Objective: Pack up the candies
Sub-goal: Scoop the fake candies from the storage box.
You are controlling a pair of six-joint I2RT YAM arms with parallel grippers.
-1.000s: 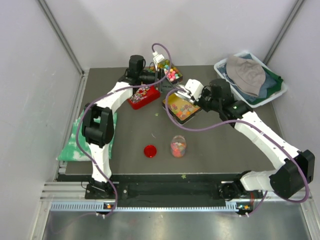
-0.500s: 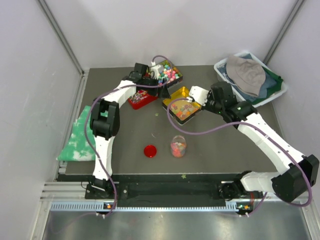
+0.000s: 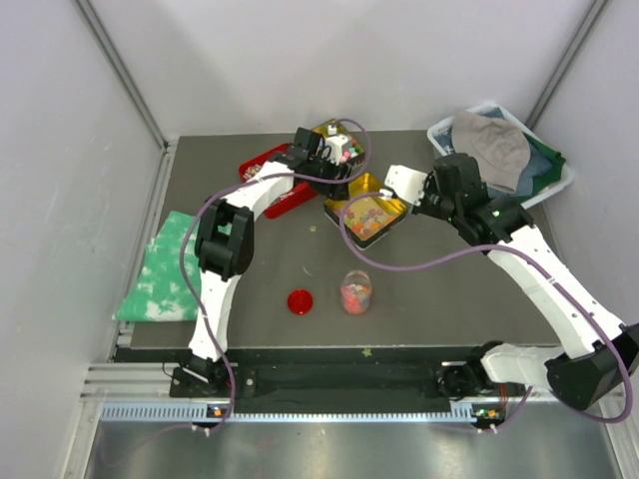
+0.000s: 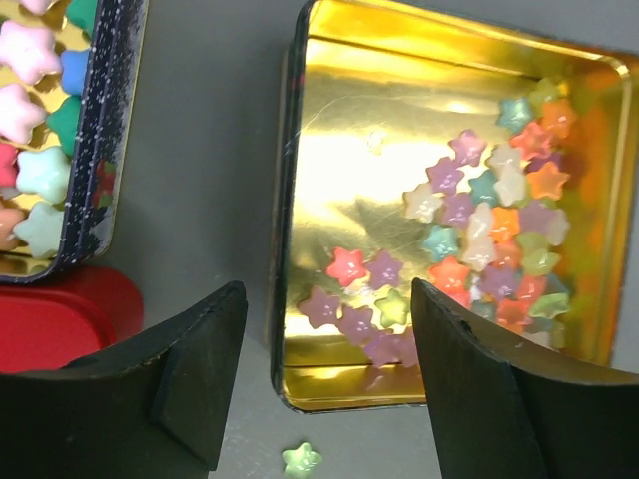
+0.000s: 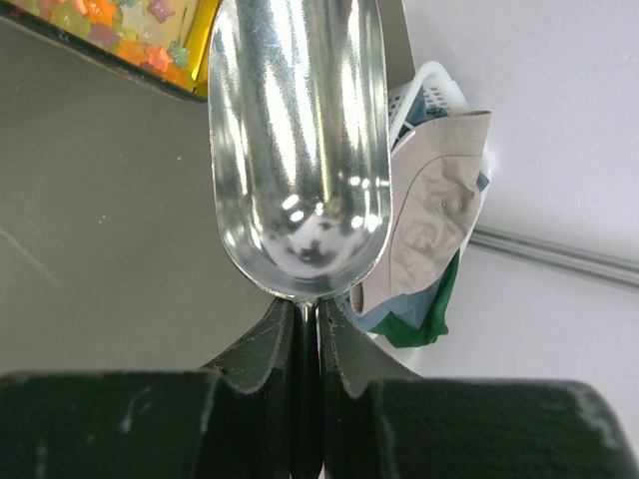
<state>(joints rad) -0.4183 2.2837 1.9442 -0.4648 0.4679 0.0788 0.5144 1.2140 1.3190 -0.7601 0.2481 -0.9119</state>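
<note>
My left claw (image 4: 327, 334) hangs released over the shiny gold rectangular tin (image 4: 389, 110), the tiny glossy star-shaped candies (image 4: 479, 235) heaped beyond its right finger; my right claw (image 5: 305, 317) stays out of it, clenched on a polished silver metal scoop (image 5: 300, 130)

Grey hat (image 3: 489, 148) in white bin (image 3: 439, 132)

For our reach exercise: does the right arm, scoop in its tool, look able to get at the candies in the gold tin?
Probably yes: the tin lies open just ahead of the scoop, though the left tool hovers over its edge.
</note>
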